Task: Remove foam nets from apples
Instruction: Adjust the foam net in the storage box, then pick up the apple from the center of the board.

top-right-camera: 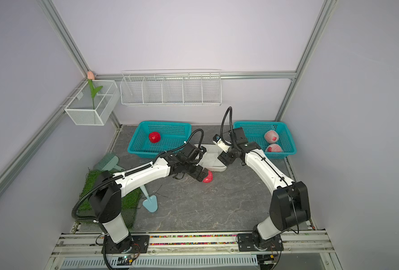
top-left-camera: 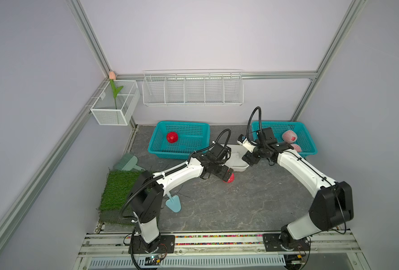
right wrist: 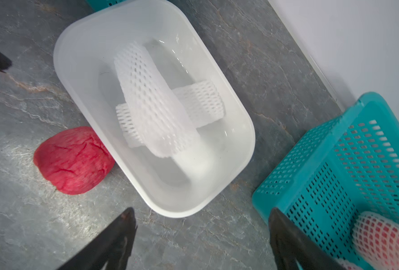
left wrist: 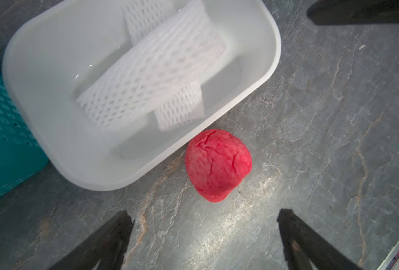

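A bare pinkish-red apple (left wrist: 217,163) lies on the stone table against the white tub (left wrist: 273,46). Inside the tub two empty foam nets (left wrist: 151,77) lie crossed, also clear in the right wrist view (right wrist: 156,107). My left gripper (left wrist: 205,214) hangs open just over that apple (top-left-camera: 229,178), touching nothing. My right gripper (right wrist: 201,210) stands open and empty beside the tub's rim (right wrist: 60,53). A deep red apple (top-left-camera: 172,137) sits in the left teal basket (top-left-camera: 182,122). Two apples in nets (top-left-camera: 289,136) (top-left-camera: 296,147) rest in the right teal basket (top-left-camera: 277,122).
A green turf mat (top-left-camera: 116,189), a pale green brush (top-left-camera: 127,162) and a light blue scoop (top-left-camera: 173,203) lie at the left. A white wire rack (top-left-camera: 192,93) and a mesh box (top-left-camera: 114,105) with a tulip hang on the walls.
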`<action>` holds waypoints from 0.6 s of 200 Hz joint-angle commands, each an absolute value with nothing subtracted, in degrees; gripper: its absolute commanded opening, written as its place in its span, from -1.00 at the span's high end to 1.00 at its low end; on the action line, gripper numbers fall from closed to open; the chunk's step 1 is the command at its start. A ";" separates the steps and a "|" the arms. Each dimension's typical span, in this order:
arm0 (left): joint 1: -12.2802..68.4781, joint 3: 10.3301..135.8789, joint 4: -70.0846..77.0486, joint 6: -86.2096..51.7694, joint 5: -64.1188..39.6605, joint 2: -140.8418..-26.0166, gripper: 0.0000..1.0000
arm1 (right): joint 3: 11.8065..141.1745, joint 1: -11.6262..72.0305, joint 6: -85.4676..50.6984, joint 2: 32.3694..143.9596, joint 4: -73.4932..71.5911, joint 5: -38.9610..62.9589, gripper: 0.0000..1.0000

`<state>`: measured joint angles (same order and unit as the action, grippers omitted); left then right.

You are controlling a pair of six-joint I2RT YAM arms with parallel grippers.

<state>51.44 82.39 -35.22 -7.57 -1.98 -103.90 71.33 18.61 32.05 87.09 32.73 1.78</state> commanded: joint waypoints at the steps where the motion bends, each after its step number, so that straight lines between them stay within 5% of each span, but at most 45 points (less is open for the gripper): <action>1: 52.41 87.53 -42.06 -12.37 -0.79 -108.96 -1.00 | 68.74 17.38 26.55 83.25 31.97 2.97 -0.78; 120: 54.76 102.70 -55.39 -19.20 2.17 -122.81 -1.00 | 61.68 15.42 23.80 73.45 25.27 0.88 -0.78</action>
<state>54.08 99.96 -50.35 -17.10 0.73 -119.85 63.55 15.90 24.38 75.88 27.53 1.28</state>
